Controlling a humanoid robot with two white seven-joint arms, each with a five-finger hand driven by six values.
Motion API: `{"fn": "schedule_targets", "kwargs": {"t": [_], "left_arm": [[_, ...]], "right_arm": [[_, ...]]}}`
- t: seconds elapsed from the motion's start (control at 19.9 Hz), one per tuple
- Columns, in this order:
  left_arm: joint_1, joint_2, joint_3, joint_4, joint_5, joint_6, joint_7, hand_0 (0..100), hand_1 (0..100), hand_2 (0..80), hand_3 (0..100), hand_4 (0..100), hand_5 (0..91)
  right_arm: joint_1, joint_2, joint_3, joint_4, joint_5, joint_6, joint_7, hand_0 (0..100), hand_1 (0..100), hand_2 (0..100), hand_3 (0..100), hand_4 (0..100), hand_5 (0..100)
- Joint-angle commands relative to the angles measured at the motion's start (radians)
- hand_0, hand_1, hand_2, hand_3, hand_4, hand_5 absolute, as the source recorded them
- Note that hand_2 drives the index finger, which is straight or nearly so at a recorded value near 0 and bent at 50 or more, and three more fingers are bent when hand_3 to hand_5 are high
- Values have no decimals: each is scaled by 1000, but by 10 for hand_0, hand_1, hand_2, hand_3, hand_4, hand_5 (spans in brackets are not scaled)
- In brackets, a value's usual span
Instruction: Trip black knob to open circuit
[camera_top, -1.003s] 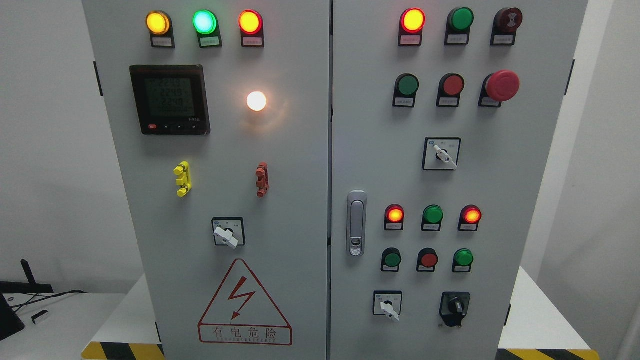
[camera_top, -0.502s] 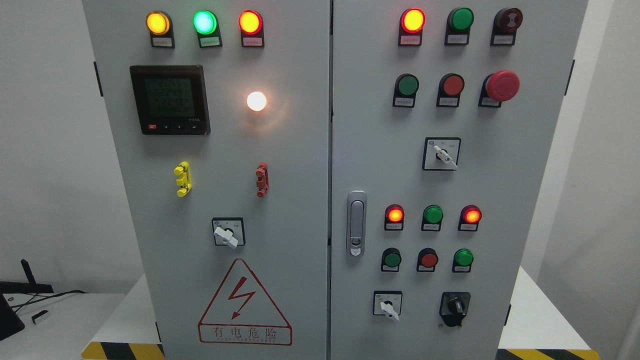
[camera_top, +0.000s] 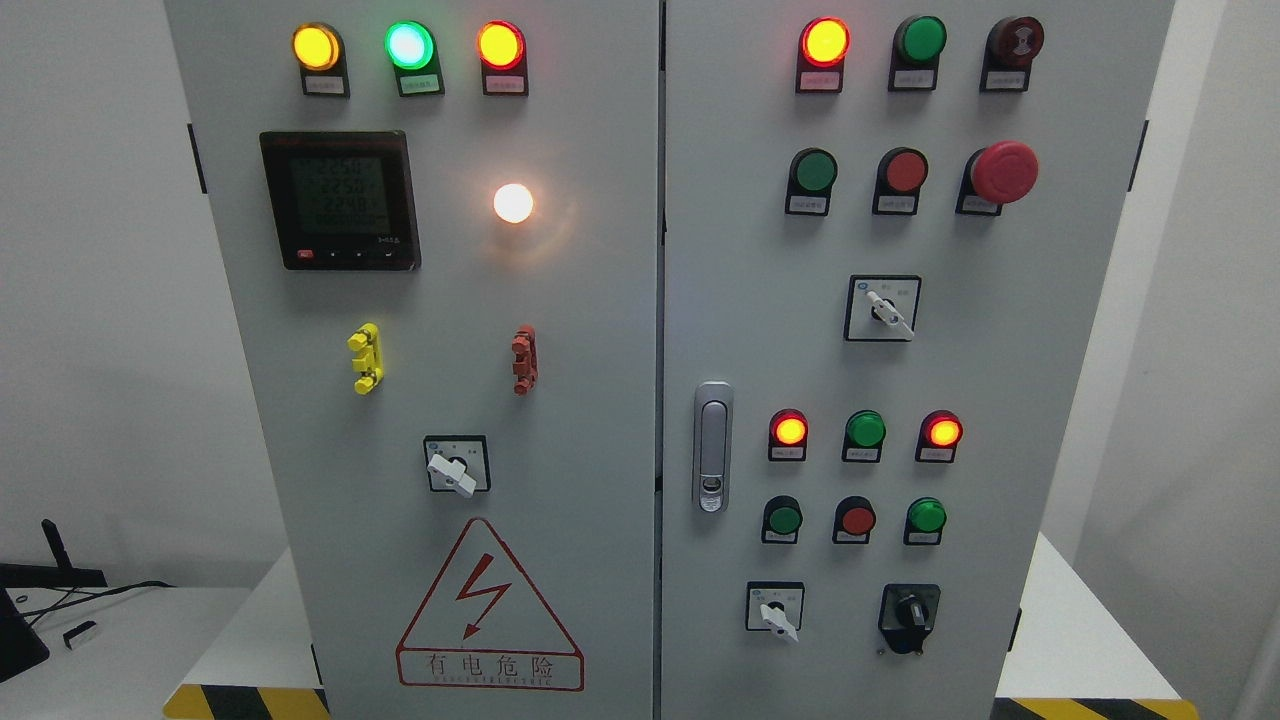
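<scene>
The black knob (camera_top: 910, 610) sits on a black plate at the lower right of the grey cabinet's right door (camera_top: 1000, 450). Its handle stands about upright. Left of it is a white-handled selector switch (camera_top: 776, 612). Neither of my hands shows in the head view.
The cabinet fills the view. The right door carries lit red lamps (camera_top: 826, 41), green and red push buttons, a red mushroom stop button (camera_top: 1005, 171), another selector (camera_top: 884, 308) and a door latch (camera_top: 712, 446). The left door has a meter (camera_top: 340, 200), lamps and a warning triangle (camera_top: 489, 610).
The meter's digits have changed slightly. Nothing else has moved.
</scene>
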Motion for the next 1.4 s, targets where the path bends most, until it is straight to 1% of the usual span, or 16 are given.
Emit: {"fn": "schedule_targets", "kwargs": {"t": [0.0, 0.05, 0.1, 0.2, 0.25, 0.3, 0.45, 0.6, 0.65, 0.7, 0.8, 0.85, 1.0, 1.1, 1.25, 1.35], "left_arm": [[0, 0, 0, 0, -31, 1, 1, 120, 389, 0, 0, 0, 0], [0, 0, 0, 0, -31, 1, 1, 120, 389, 0, 0, 0, 0], [0, 0, 0, 0, -31, 1, 1, 120, 389, 0, 0, 0, 0], [0, 0, 0, 0, -31, 1, 1, 120, 389, 0, 0, 0, 0], [0, 0, 0, 0, -31, 1, 1, 120, 389, 0, 0, 0, 0], [0, 0, 0, 0, -31, 1, 1, 120, 389, 0, 0, 0, 0], [0, 0, 0, 0, -31, 1, 1, 120, 389, 0, 0, 0, 0], [0, 0, 0, 0, -31, 1, 1, 120, 389, 0, 0, 0, 0], [0, -1, 0, 0, -31, 1, 1, 120, 389, 0, 0, 0, 0], [0, 0, 0, 0, -31, 1, 1, 120, 389, 0, 0, 0, 0], [0, 0, 0, 0, -31, 1, 1, 120, 389, 0, 0, 0, 0], [0, 0, 0, 0, -31, 1, 1, 120, 389, 0, 0, 0, 0], [0, 0, 0, 0, -31, 1, 1, 120, 389, 0, 0, 0, 0], [0, 0, 0, 0, -31, 1, 1, 120, 389, 0, 0, 0, 0], [0, -1, 0, 0, -31, 1, 1, 120, 389, 0, 0, 0, 0], [0, -1, 0, 0, -31, 1, 1, 120, 389, 0, 0, 0, 0]], "right_arm": [[133, -2, -141, -679, -135, -2, -5, 75, 331, 271, 662, 578, 428], [132, -4, -155, -720, -140, 0, -16, 72, 354, 279, 748, 651, 490], [130, -4, -175, -766, -154, 0, -28, 77, 364, 280, 848, 732, 604], [129, -5, -206, -855, -180, 14, -48, 78, 382, 283, 972, 834, 752], [125, -9, -222, -891, -184, 27, -60, 81, 402, 292, 1000, 915, 833], [119, -12, -244, -928, -200, 38, -74, 84, 436, 303, 1000, 956, 862], [77, -21, -304, -985, -220, 50, -92, 121, 536, 348, 1000, 1000, 906], [-40, -27, -342, -1008, -218, 164, -102, 155, 567, 397, 1000, 1000, 921], [-92, -36, -348, -1008, -217, 208, -111, 157, 573, 404, 1000, 1000, 923], [-139, -56, -354, -1006, -217, 254, -137, 158, 583, 417, 1000, 1000, 928], [-232, -102, -356, -1002, -217, 334, -195, 168, 590, 441, 1000, 1000, 935], [-274, -111, -355, -1000, -218, 362, -204, 180, 588, 457, 1000, 1000, 938], [-405, -99, -353, -1000, -212, 454, -206, 208, 584, 478, 1000, 1000, 941], [-486, -102, -351, -992, -208, 518, -209, 220, 580, 485, 1000, 1000, 942], [-549, -130, -322, -968, -207, 532, -237, 234, 576, 488, 1000, 1000, 942], [-600, -133, -292, -950, -203, 546, -256, 243, 571, 488, 1000, 1000, 942]]}}
